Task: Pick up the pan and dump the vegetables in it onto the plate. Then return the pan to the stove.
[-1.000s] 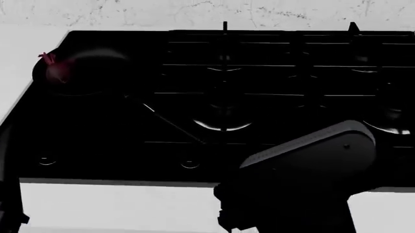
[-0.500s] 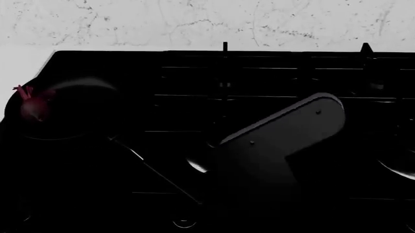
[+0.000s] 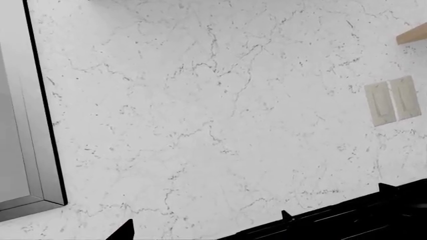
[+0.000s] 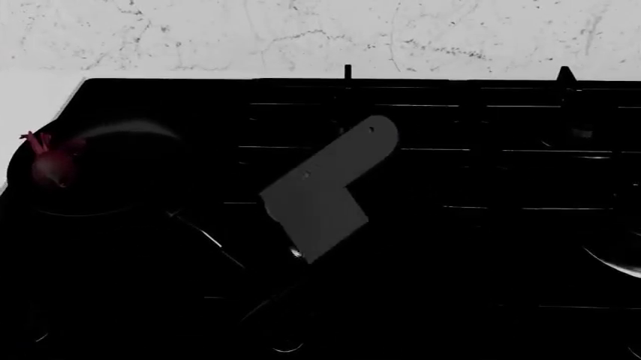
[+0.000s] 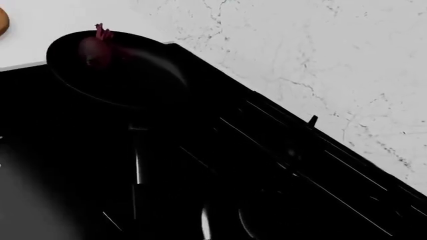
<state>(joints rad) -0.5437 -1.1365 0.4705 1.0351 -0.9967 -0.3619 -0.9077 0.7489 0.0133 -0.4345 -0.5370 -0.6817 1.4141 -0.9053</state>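
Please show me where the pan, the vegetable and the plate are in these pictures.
pan (image 5: 127, 75): right wrist view, dark inner floor.
vegetable (image 4: 52, 166): head view, red-purple bulb.
plate (image 5: 2, 21): right wrist view, wooden rim at the picture's edge.

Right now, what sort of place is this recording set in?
Most likely a home kitchen, simulated: a black gas stove with grates, a pan holding a vegetable, and a marble-look backsplash with wall switches.

Counter (image 4: 25, 94): pale, plain surface, meeting a white veined wall at the rear. Carries 1 stove (image 4: 481, 187), a glossy black cooktop with thin grates, set against that wall. A wooden plate (image 5: 2, 21) lies on the counter beyond the stove's corner, only its edge visible.
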